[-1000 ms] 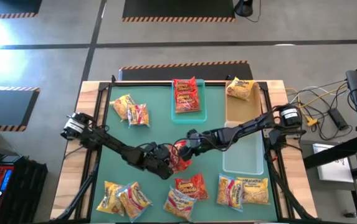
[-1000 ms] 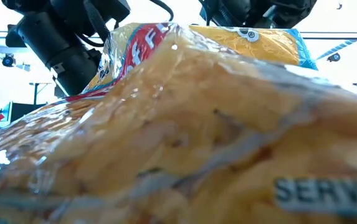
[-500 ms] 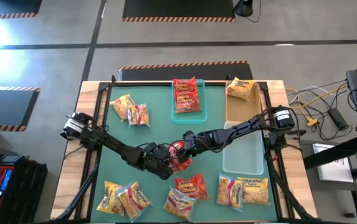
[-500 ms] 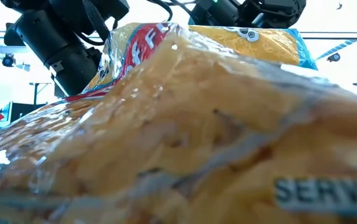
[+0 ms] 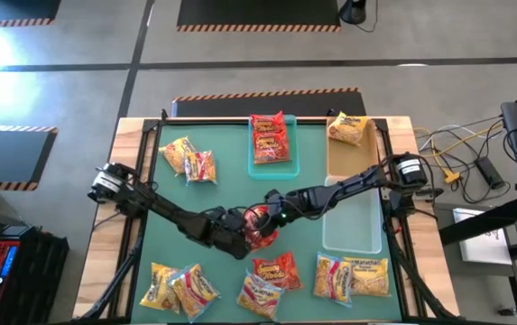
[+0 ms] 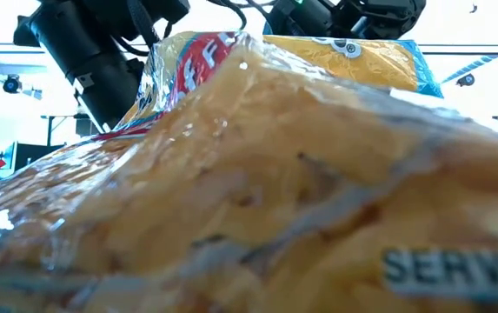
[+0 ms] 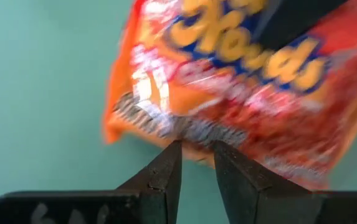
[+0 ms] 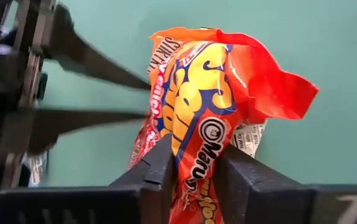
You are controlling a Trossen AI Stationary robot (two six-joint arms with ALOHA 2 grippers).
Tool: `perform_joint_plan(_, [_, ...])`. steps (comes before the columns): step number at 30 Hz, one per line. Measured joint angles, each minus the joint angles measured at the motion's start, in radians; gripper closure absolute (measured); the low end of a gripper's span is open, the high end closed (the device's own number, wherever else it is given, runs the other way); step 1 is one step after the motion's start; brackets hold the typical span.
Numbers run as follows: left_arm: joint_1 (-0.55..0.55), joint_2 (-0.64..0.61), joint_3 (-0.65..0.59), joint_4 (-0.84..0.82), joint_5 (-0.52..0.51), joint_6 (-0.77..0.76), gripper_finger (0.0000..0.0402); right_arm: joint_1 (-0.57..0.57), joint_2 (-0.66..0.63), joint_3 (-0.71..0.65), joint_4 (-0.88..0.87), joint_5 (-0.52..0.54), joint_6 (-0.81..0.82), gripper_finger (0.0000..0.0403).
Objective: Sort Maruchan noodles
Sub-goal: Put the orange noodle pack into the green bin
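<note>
- At table centre, the right hand [image 8: 194,177] grips a red noodle packet [image 8: 209,106].
- The left hand [image 7: 197,163], at its 8 o'clock, is just at the same packet's edge.

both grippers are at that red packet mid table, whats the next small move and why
Probably the left gripper should back off. The right gripper is clamped on the red packet, while the left one is just at the packet's edge, holding nothing. With the left one clear, the right arm can carry it away. Red packets already lie in the teal tray at the far edge, so the right arm could take it there.
</note>
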Motion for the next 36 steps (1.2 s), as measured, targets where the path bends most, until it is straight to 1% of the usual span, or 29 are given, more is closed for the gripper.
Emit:
perform_joint_plan(4, [0.000,-0.010,0.055,-0.128,0.007,-0.025,0.0324,-0.018,-0.015,-0.001,-0.028,-0.021,-0.057,0.0349])
perform_joint_plan(9, [-0.003,-0.018,0.101,-0.242,-0.001,-0.062,0.0324,-0.043,-0.035,-0.002,-0.065,-0.043,-0.121,0.0359])
perform_joint_plan(13, [-0.014,-0.030,0.101,-0.291,-0.002,-0.172,0.0324,-0.060,-0.067,-0.003,-0.134,-0.061,-0.197,0.0360])
perform_joint_plan(19, [-0.041,-0.031,0.097,-0.297,0.000,-0.331,0.0324,-0.095,-0.140,-0.004,-0.282,-0.073,-0.320,0.0360])
perform_joint_plan(24, [-0.038,-0.031,0.094,-0.311,-0.002,-0.387,0.0324,-0.130,-0.217,-0.004,-0.334,-0.176,-0.428,0.0360])
perform_joint_plan(27, [-0.037,-0.031,0.093,-0.313,-0.003,-0.420,0.0324,-0.155,-0.263,-0.004,-0.387,-0.205,-0.510,0.0360])
perform_joint_plan(32, [-0.036,-0.031,0.093,-0.312,-0.034,-0.470,0.0324,-0.217,-0.341,-0.004,-0.407,-0.201,-0.647,0.0360])
perform_joint_plan(36, [-0.036,-0.031,0.093,-0.311,-0.059,-0.513,0.0324,-0.293,-0.400,-0.004,-0.410,-0.193,-0.732,0.0360])
